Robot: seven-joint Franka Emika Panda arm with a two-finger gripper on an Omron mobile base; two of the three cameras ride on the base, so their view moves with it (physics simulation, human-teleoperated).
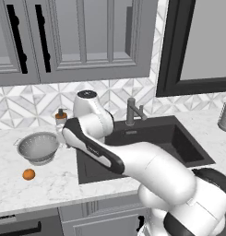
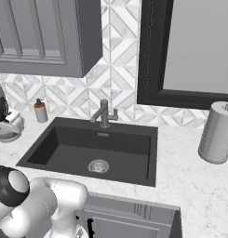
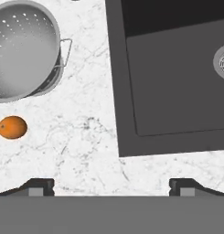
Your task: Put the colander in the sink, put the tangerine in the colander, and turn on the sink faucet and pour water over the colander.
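Note:
The silvery perforated colander [image 1: 38, 147] stands upright on the white marble worktop, left of the dark sink [image 1: 146, 143]; in the hand view the colander [image 3: 22, 50] sits at the upper left. A small orange tangerine [image 1: 28, 174] lies on the worktop in front of it, apart from it, and the hand view shows the tangerine [image 3: 12, 127] at the left. My gripper [image 3: 111, 185] hangs open above the bare worktop between colander and sink [image 3: 177, 82], holding nothing. The dark faucet [image 1: 131, 112] rises behind the basin, no water running.
A grey-and-brown soap dispenser [image 1: 61, 117] stands at the backsplash behind the colander. A ribbed grey cylinder [image 2: 217, 132] stands on the worktop right of the sink [image 2: 87, 148]. The round silver drain [image 2: 98, 166] lies in the basin floor. Wall cabinets hang above.

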